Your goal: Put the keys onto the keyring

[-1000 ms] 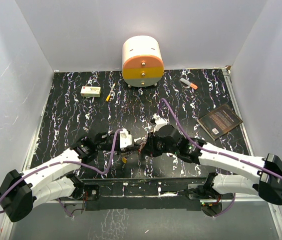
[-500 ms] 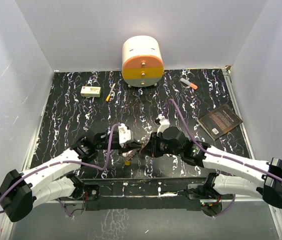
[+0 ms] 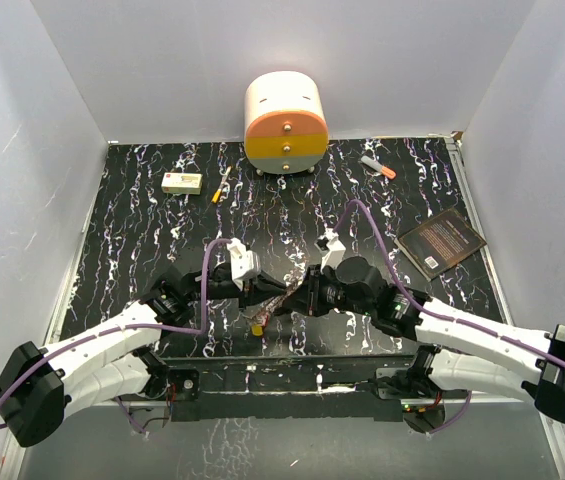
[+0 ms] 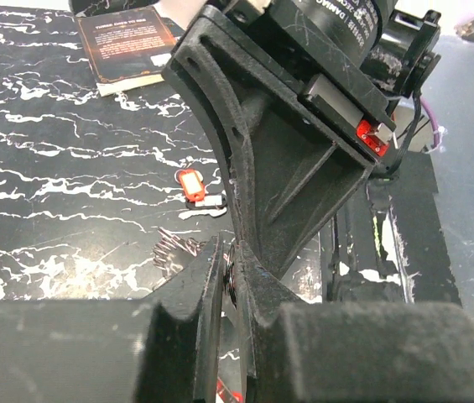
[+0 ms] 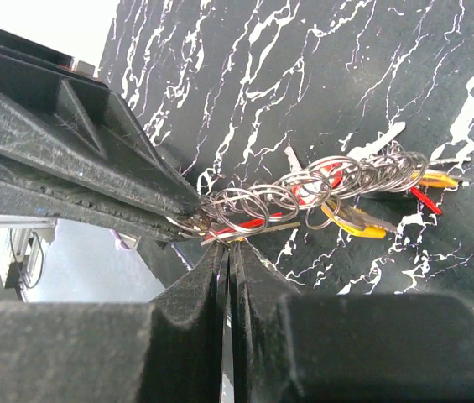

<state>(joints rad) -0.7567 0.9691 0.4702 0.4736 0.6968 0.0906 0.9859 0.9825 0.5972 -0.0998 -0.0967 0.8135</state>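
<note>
I am seeing the keyring (image 5: 304, 189) gleaming as polished wire metal, the keys (image 5: 358, 221) showing glossy red and yellow plastic heads, the counter (image 5: 304, 75) appearing smooth, black and white-veined, and the right end effector (image 5: 227, 252) looking like matt, grainy black plastic.

Seen from above, the chain of thin silver wire rings (image 3: 284, 298) between the left claw (image 3: 265, 292) and the right claw (image 3: 305, 294) is too small to resolve. Its end vanishes inside the left claw's black fingers (image 5: 136, 180). Beyond the left claw, the right claw's bulk blocks the view, and just below the picture's top edge lies the dark paperback book (image 4: 127, 46).
</note>
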